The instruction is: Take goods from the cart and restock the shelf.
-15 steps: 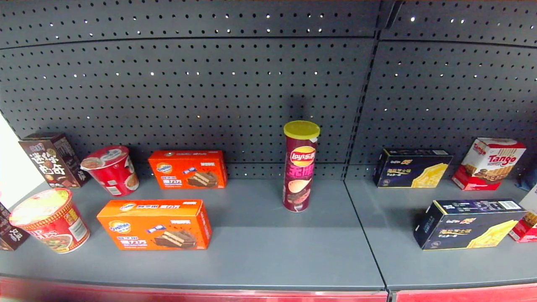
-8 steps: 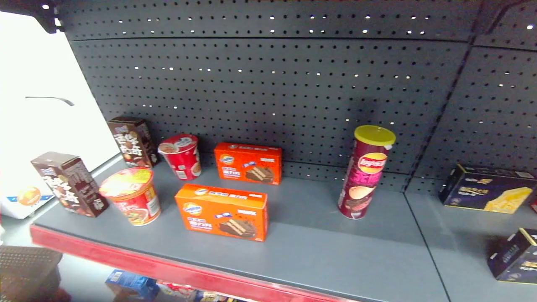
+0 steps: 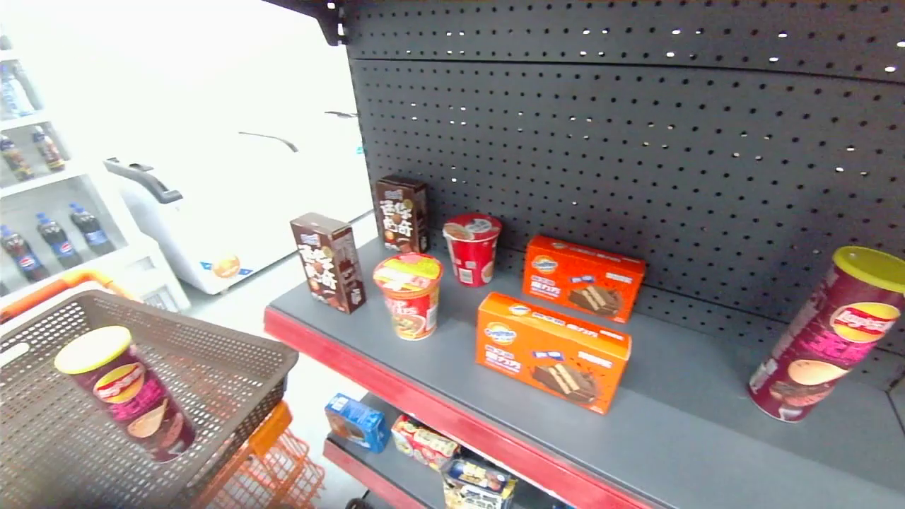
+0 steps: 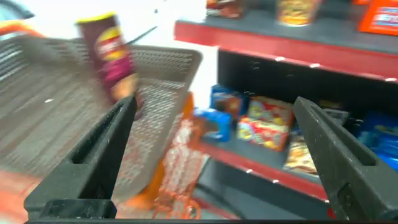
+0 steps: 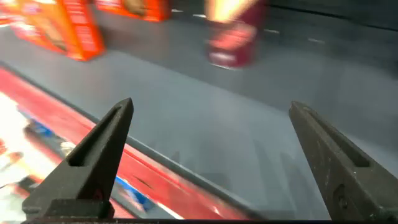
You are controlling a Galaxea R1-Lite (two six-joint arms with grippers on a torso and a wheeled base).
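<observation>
A maroon chips can with a yellow lid [image 3: 127,392] leans inside the brown mesh cart basket [image 3: 233,339] at the lower left. My left gripper [image 4: 214,102] hangs open and empty in front of the basket [image 4: 168,56], with that can [image 4: 114,59] beyond its fingers. On the grey shelf [image 3: 459,382] a second chips can [image 3: 827,336] stands at the far right. My right gripper [image 5: 211,106] is open and empty over the shelf's front edge, facing that can [image 5: 233,34].
Two orange boxes [image 3: 553,351], two cup noodles [image 3: 410,295] and two brown boxes [image 3: 329,261] stand on the shelf's left part. Packets [image 3: 357,422] fill the lower shelf under the red edge strip. A white freezer [image 3: 233,205] stands beyond the cart.
The head camera has swung to the left, so the whole picture shifted right. The cart basket with its chips can has come into view. Nothing on the shelf has moved.
</observation>
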